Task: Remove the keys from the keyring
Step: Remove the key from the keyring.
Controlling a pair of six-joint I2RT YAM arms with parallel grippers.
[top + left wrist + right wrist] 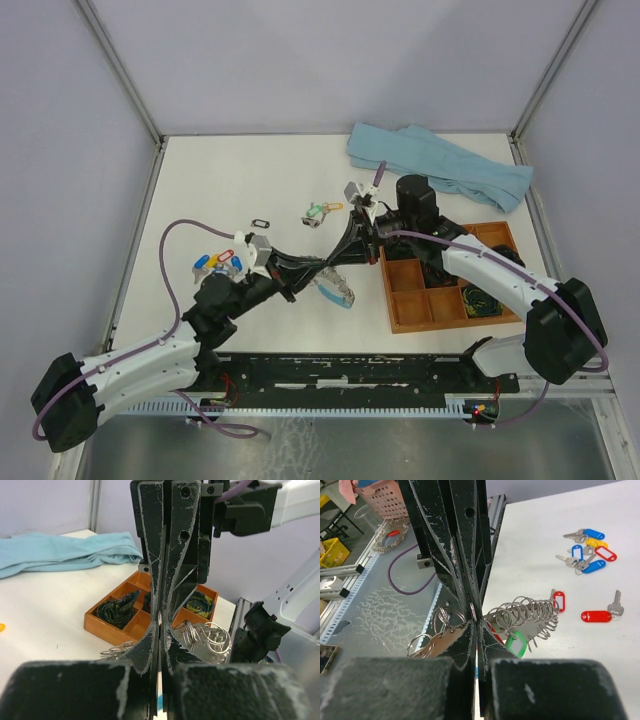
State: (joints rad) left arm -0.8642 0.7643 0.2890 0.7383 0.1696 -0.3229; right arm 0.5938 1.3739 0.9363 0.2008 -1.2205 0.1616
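Progress looks partial: several keys (215, 262) lie loose well left of the tray (398, 322), and two more lie nearer it. The keyring (338, 288), just left of the tray, carries at least a green-tagged key (516, 645). The left gripper (160, 625) and right gripper (475, 622) are both clenched on the keyring.

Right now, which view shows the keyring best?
Right wrist: the keyring fans out beside the fingers, its rings and a green tag clear. Left wrist catches only a few rings; top external shows its light-blue arc and silvery rings, partly hidden.
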